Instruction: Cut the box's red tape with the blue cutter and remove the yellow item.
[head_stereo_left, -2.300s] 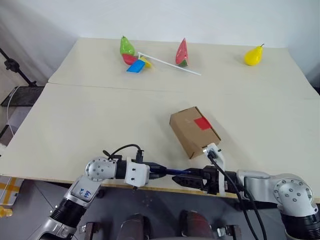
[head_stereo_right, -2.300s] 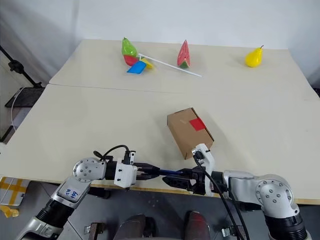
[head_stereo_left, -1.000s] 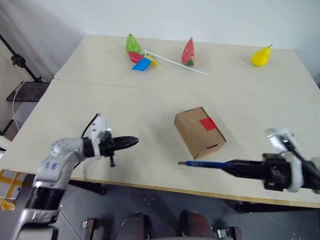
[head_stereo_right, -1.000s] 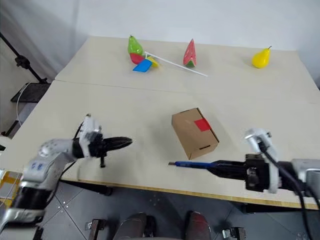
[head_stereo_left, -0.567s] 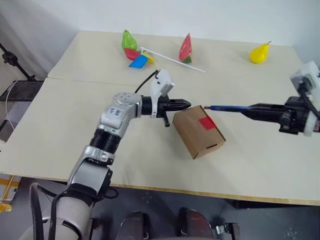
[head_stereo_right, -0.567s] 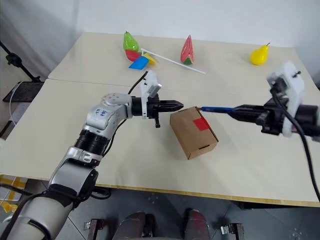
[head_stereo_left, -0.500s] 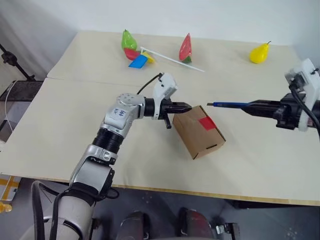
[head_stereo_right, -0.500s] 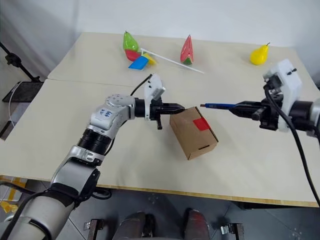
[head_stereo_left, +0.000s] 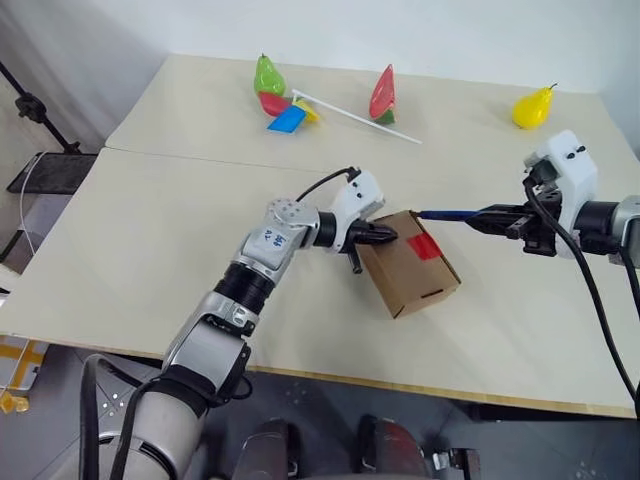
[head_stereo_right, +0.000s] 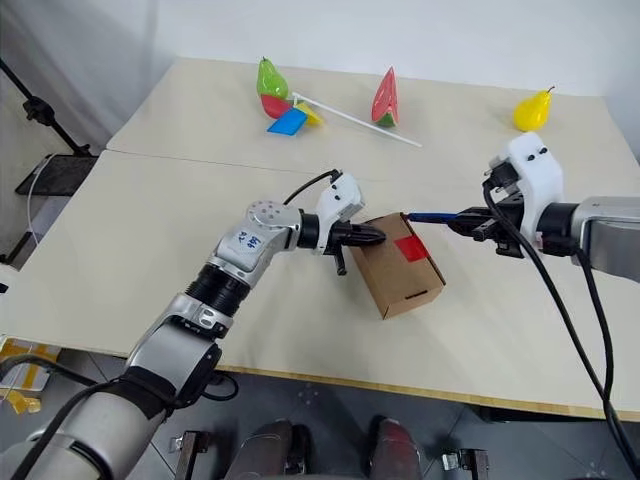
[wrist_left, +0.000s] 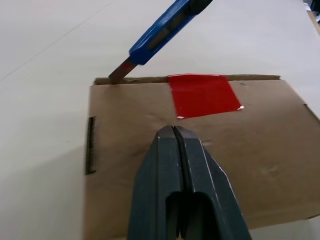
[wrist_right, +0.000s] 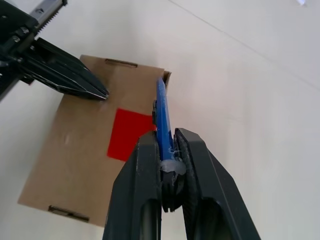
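Note:
The brown box (head_stereo_left: 408, 270) lies on the table (head_stereo_left: 160, 220) with the red tape (head_stereo_left: 424, 245) across its top edge. My left gripper (head_stereo_left: 388, 236) is shut with nothing in it. Its tips (wrist_left: 172, 131) sit on or just over the box top near the tape (wrist_left: 202, 94); I cannot tell which. My right gripper (wrist_right: 167, 139) is shut on the blue cutter (wrist_right: 161, 107). It holds the cutter (head_stereo_left: 448, 213) slanted down from the right. The blade tip (wrist_left: 118, 77) is at the box's far top edge, beside the tape. The yellow item is hidden.
At the table's far side lie a green pear toy (head_stereo_left: 265, 73), a pinwheel with a white stick (head_stereo_left: 292, 118), a watermelon slice toy (head_stereo_left: 382, 93) and a yellow pear toy (head_stereo_left: 532, 107). A seam (head_stereo_left: 200, 160) crosses the table. A black stand (head_stereo_left: 35, 110) is off the left edge.
Both grippers held the cutter at the table's front edge. The left one let go, swung to the box and closed over its top. The right one carried the cutter to the box's far edge.

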